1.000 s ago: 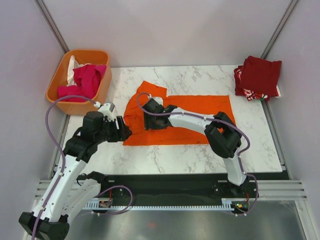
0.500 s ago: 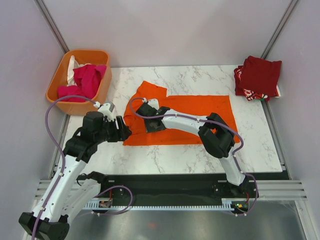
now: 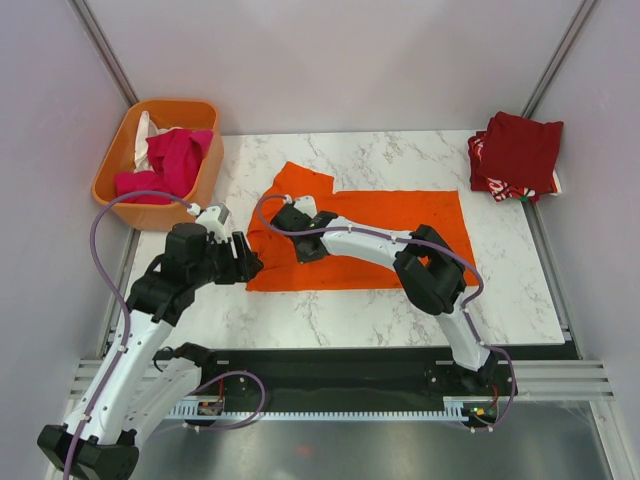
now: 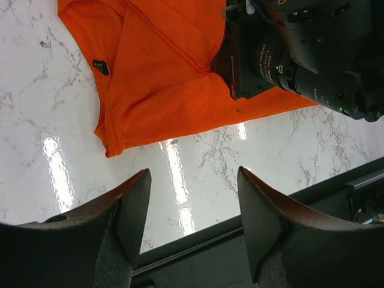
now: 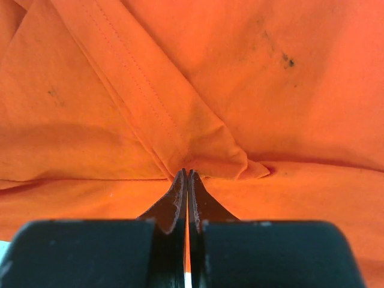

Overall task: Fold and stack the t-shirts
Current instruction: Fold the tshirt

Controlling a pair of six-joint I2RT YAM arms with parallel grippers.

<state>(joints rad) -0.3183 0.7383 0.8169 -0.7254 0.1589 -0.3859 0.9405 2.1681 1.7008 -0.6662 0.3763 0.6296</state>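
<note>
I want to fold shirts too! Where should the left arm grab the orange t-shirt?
Probably grab the orange t-shirt by its near-left corner, coming in low from the left. That corner lies flat on the marble table, beside the open left gripper; the right gripper pinches a fold farther in.

A white marble worktop (image 3: 380,310) with grey veins fills the middle, and lamp glare streaks it (plainest in the left wrist view). Plain pale lilac walls (image 3: 330,60) close it in on three sides, with slanted metal posts (image 3: 105,50) at the back corners. Along the near edge run a black strip (image 3: 330,368), an aluminium rail (image 3: 340,408) and a dull grey metal sheet (image 3: 330,452).
</note>
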